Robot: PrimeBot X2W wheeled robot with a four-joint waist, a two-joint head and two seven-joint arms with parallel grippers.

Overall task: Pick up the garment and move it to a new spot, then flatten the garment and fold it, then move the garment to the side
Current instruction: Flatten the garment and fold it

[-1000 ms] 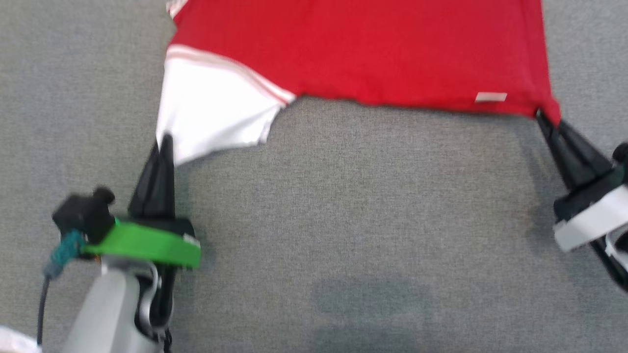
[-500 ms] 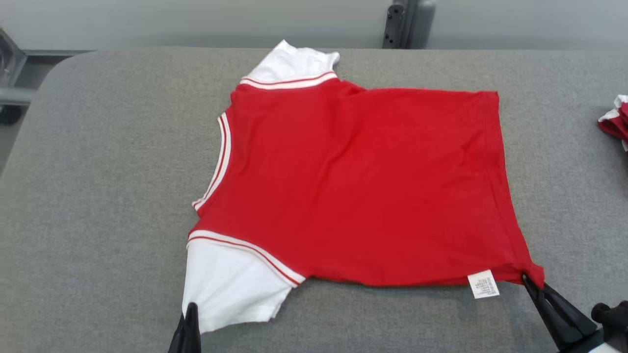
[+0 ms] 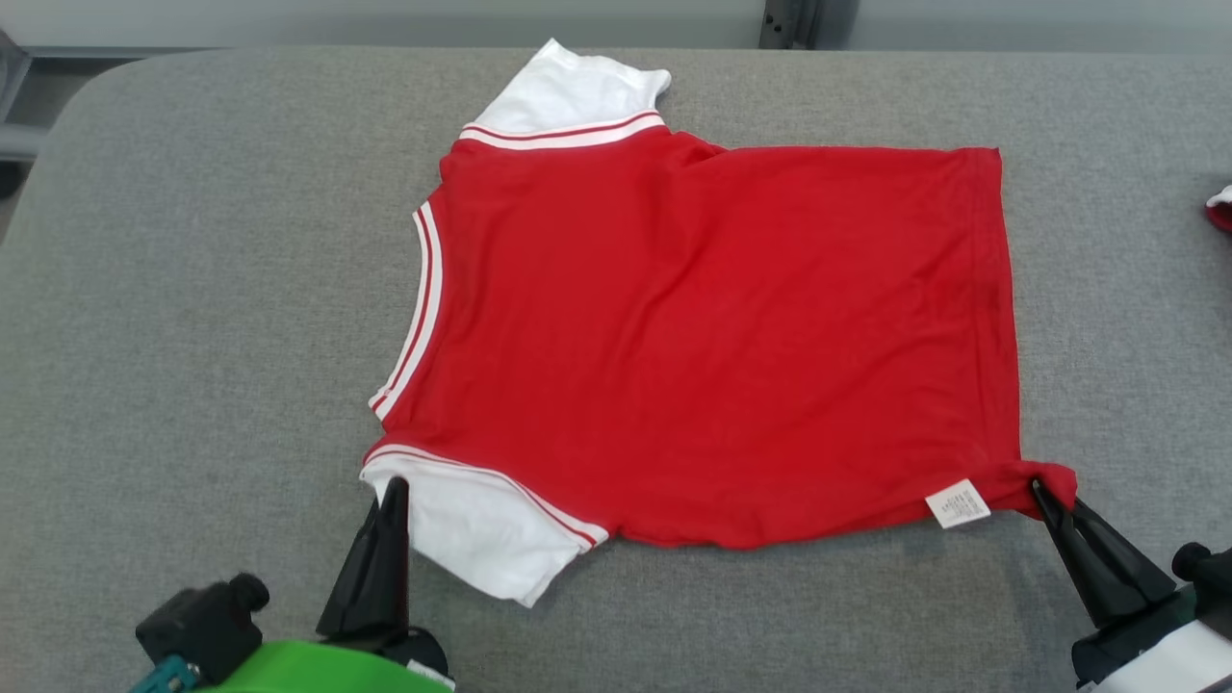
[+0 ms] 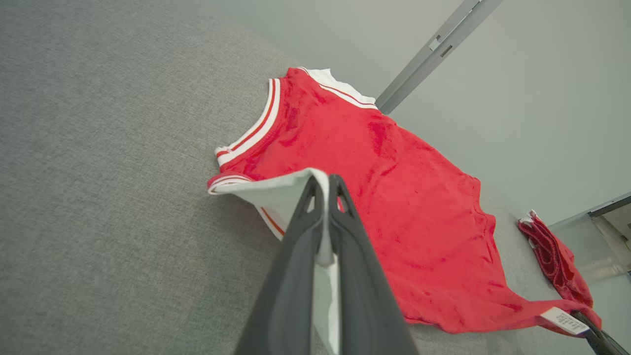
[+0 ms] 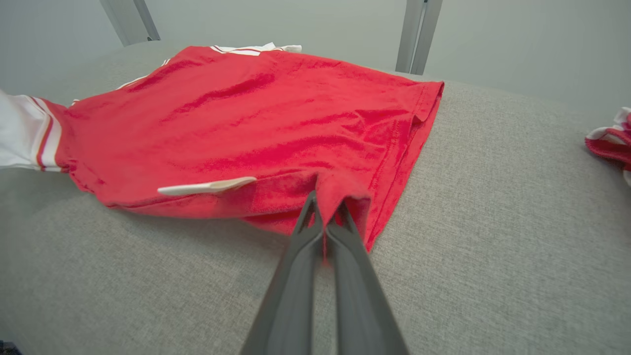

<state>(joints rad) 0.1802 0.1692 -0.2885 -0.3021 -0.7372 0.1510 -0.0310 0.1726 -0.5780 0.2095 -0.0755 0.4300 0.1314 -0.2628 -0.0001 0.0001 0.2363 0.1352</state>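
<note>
The garment (image 3: 712, 337), a red jersey shirt with white striped sleeves, lies spread on the grey padded table (image 3: 192, 318), collar to the left and hem to the right. My left gripper (image 3: 393, 486) is shut on the near white sleeve (image 3: 481, 539), and the left wrist view shows the white cloth pinched between its fingers (image 4: 323, 197). At the near right, my right gripper (image 3: 1041, 491) is shut on the hem corner beside the small white label (image 3: 958, 504). In the right wrist view red cloth (image 5: 340, 195) bunches around the closed fingertips.
A small red-and-white bundle (image 3: 1220, 207) lies at the table's right edge, also seen as a bundle (image 4: 554, 256) in the left wrist view. A grey post (image 3: 789, 21) stands behind the far edge. Bare grey padding extends left of the garment and along the near edge.
The head camera has tilted, so the whole picture shifted. Both grippers keep hold of the garment; the near sleeve and hem corner now sit slightly farther up the table, with the sleeve's held edge lifted off the table.
</note>
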